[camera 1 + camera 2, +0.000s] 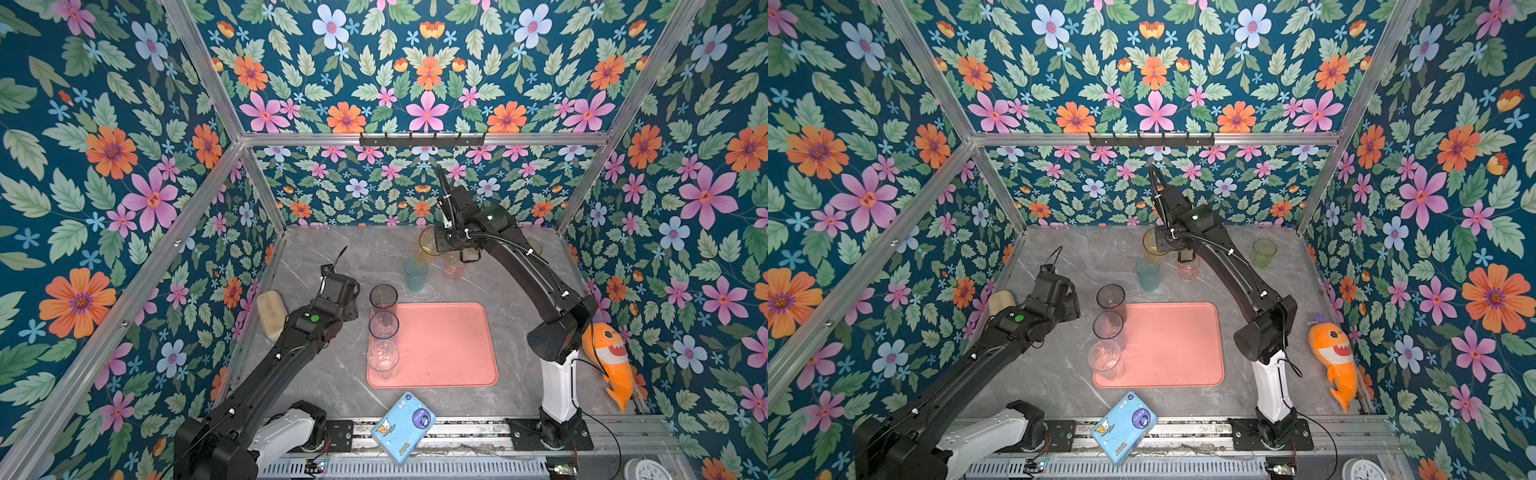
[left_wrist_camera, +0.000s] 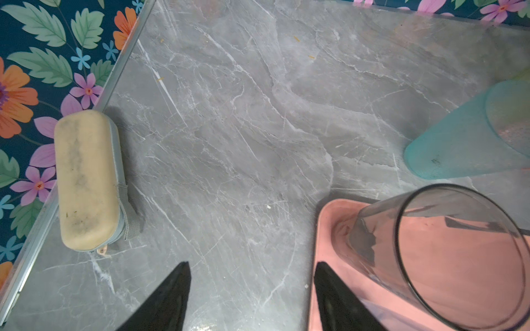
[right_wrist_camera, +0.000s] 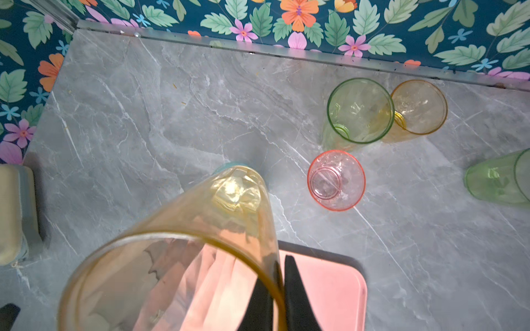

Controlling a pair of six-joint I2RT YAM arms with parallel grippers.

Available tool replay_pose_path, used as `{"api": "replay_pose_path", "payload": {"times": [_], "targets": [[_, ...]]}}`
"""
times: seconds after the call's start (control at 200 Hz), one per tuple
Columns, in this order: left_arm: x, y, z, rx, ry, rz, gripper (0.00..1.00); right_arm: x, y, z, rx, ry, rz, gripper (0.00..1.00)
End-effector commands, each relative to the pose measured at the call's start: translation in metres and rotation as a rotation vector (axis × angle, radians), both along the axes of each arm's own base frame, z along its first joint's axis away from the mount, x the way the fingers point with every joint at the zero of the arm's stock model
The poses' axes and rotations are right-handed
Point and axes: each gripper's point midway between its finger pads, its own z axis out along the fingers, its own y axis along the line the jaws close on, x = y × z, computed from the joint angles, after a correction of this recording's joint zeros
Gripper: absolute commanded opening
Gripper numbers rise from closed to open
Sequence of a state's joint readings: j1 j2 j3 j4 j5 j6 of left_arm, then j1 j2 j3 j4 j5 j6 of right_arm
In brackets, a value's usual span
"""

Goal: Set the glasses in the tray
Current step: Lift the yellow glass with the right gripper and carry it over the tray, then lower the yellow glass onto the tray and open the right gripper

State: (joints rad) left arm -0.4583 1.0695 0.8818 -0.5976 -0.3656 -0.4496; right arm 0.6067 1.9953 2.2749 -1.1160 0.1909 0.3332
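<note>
Marble tabletop (image 1: 324, 266); teal tumbler (image 1: 416, 275) by right claw (image 3: 281, 269), tight on amber tumbler (image 3: 200, 229); left claw (image 2: 253, 263) agape, empty

No legible txt anywhere. Blue packet (image 1: 403, 428) w/ cartoon print has lettering + a purple badge, too blurred to read. Clock face (image 1: 646, 471) numerals: unreadable.

Two overhead eyes, two wrist cameras.
Both top views look down from high in front onto the whole table (image 1: 324, 374), showing nearly the same scene. Each wrist camera sits close above the table, facing its far edge; both catch part of the tray (image 2: 324, 217).
</note>
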Motion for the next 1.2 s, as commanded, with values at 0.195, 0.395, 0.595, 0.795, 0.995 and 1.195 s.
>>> {"api": "replay_pose_path", "payload": {"times": [0.195, 0.395, 0.595, 0.795, 0.995, 1.195], "targets": [[0.008, 0.015, 0.006, 0.067, -0.032, 0.042, 0.72, -0.038, -0.01, -0.031, -0.011, 0.077, 0.029, 0.0], [0.01, 0.015, -0.001, 0.067, -0.009, 0.041, 0.72, -0.054, -0.003, -0.056, -0.002, 0.101, 0.016, 0.0], [0.01, 0.019, 0.002, 0.073, -0.014, 0.047, 0.72, -0.067, 0.019, -0.075, -0.039, 0.137, 0.075, 0.0], [0.008, 0.02, 0.001, 0.068, -0.013, 0.051, 0.72, -0.075, 0.034, -0.093, -0.051, 0.167, 0.113, 0.0], [0.007, 0.022, 0.002, 0.071, -0.014, 0.056, 0.72, -0.081, 0.034, -0.112, -0.08, 0.216, 0.097, 0.0], [0.008, 0.022, 0.001, 0.067, -0.011, 0.055, 0.72, -0.085, 0.029, -0.123, -0.094, 0.239, 0.07, 0.0]]}}
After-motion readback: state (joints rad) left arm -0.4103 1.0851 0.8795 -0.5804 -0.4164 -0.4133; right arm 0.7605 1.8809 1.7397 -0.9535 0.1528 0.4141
